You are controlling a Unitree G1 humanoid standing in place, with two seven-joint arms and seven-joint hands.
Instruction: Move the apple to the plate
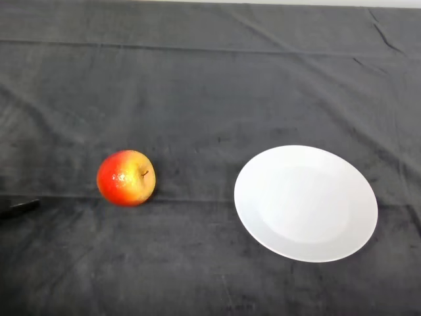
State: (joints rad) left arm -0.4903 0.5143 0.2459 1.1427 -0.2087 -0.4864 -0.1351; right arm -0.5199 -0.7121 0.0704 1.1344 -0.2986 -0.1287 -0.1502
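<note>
From the head view we see a round red-and-yellow apple (pixel 126 178) sitting on the dark cloth-covered table (pixel 197 79), left of centre, its short brown stem turned toward the right. A round, plain white plate (pixel 306 203) lies flat on the cloth to the right of the apple, well apart from it, with bare cloth between them. At the left edge, level with the lower part of the apple and near it without touching, only a black tip of our left hand (pixel 20 207) shows; we cannot tell whether its fingers are spread or curled. It holds nothing that we can see.
</note>
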